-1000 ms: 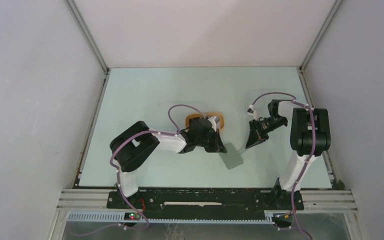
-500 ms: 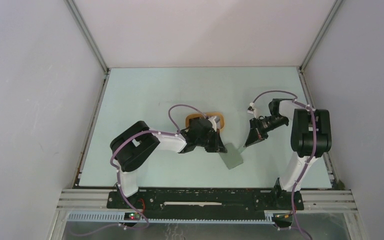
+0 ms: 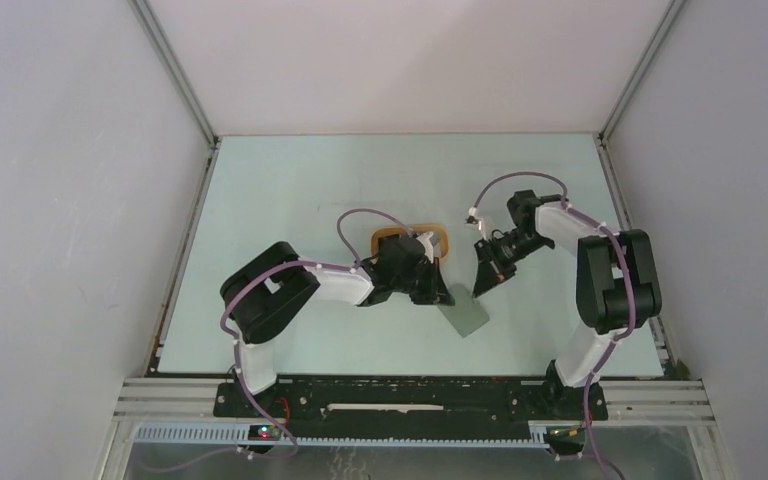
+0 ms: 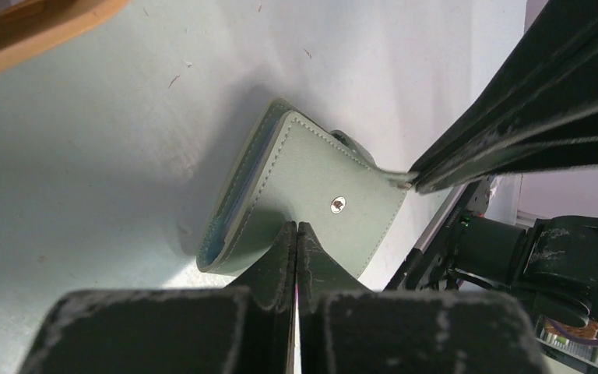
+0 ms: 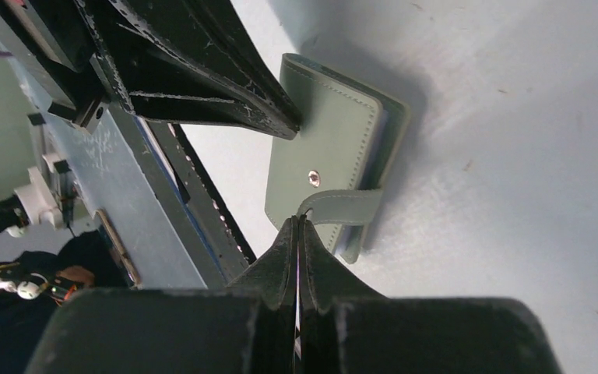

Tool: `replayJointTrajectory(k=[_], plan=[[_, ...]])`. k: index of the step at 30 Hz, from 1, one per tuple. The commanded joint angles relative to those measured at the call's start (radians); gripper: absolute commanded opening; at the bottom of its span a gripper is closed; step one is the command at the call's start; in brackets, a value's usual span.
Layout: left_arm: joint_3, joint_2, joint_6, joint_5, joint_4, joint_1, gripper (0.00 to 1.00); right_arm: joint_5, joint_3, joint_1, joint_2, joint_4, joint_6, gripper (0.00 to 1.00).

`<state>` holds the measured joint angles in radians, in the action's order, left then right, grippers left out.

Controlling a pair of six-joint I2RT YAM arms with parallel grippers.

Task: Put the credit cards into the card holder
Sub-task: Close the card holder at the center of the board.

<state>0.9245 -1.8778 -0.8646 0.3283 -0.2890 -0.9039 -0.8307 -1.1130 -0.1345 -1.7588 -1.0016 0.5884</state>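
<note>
The left pincer (image 4: pixel 296 230) is shut, its two black fingers pressed together with only a hairline seam between them. Its tips rest against one edge of the card holder (image 4: pixel 307 179); whether they grip that edge or only press on it cannot be told. The right pincer (image 5: pixel 299 222) is shut too, meeting the card holder from the opposite side. Its narrow tips are pinched on the free end of the snap tab (image 5: pixel 346 206), which curls away from the cover and runs in between them.

The card holder lies on the pale green bench (image 3: pixel 290 200) between the two pincers. It is folded over, its grey-green stitched cover facing up and slightly lifted. A small metal snap button (image 5: pixel 312 178) sits on that cover close to the tab and is not covered by it. Thin layered edges show between the covers along one open side, but the pictures do not tell whether these are cards or pockets.

From above, the card holder sits a little nearer the arm bases than either wrist. Beyond it, on the left arm's side, the orange tray (image 3: pixel 444 238) lies partly hidden under the left wrist, near the card holder but apart from it.
</note>
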Motion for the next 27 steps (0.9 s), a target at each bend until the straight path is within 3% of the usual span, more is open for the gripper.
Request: replayJointTrajectory(k=[1,27], plan=[[0.035,-0.001,0.005,0.003,0.034,-0.007,0.0,0.058,0.009,-0.062,0.039,0.046,-0.027,0.0],[0.005,0.008,-0.016,0.01,-0.003,-0.007,0.0,0.216,0.028,-0.204,0.009,0.093,-0.06,0.0]])
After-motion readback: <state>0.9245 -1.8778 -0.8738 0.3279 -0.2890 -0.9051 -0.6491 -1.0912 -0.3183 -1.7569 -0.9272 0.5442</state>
